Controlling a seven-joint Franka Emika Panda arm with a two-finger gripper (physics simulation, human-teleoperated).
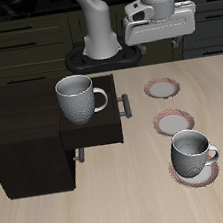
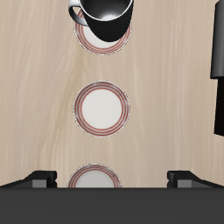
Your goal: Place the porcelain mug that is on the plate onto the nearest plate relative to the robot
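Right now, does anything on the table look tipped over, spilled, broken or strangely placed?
Nothing is tipped, spilled or broken. One oddity: a grey dotted mug stands upright on the dark wooden cabinet, not on a plate. The other grey-white porcelain mug sits upright on its striped-rim round plate; two matching plates are bare.

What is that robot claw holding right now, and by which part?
Nothing. The gripper hangs open above the table, far from the dotted grey-white porcelain mug on its striped-rim plate.

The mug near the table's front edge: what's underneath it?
The porcelain mug stands on a small striped-rim plate. The plate's rim shows around it; the plate's centre is only partly covered by the mug.
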